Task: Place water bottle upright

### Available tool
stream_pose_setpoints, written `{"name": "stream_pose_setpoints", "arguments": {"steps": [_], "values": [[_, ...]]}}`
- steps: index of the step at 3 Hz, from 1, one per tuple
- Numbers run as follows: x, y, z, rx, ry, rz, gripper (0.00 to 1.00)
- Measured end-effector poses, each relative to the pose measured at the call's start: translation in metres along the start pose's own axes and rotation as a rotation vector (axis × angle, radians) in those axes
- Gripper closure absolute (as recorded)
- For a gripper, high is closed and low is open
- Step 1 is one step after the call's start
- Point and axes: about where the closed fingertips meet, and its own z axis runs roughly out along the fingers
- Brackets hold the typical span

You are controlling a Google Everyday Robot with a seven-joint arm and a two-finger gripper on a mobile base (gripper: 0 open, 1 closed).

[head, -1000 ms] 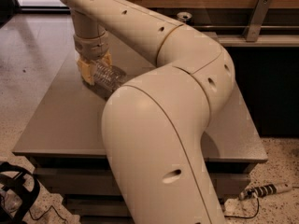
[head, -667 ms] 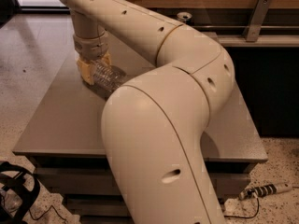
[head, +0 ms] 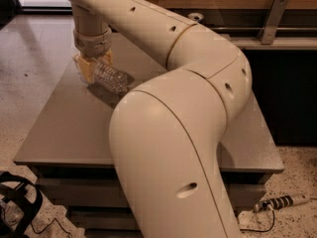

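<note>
The water bottle (head: 112, 78), clear and ribbed, lies tilted on the grey table (head: 69, 128) at its far left. One end sits between my yellowish fingers (head: 87, 69); cap and label are hidden. My gripper (head: 93, 67) points down from the cream wrist and is closed around that end of the bottle. The other end of the bottle sticks out to the right and rests near the table top.
My large cream arm (head: 168, 133) fills the middle of the view and hides much of the table. A wooden counter with a metal bracket (head: 271, 19) runs behind. A black object (head: 15, 202) and a cable (head: 277, 203) lie on the speckled floor.
</note>
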Motion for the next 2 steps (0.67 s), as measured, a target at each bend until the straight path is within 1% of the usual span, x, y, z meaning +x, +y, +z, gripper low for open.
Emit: {"name": "stream_pose_setpoints", "arguments": {"steps": [1, 2], "values": [[-0.007, -0.006, -0.03, 0.038, -0.12, -0.037, 1.0], [0.001, -0.009, -0.061, 0.076, -0.23, -0.049, 1.0]]}}
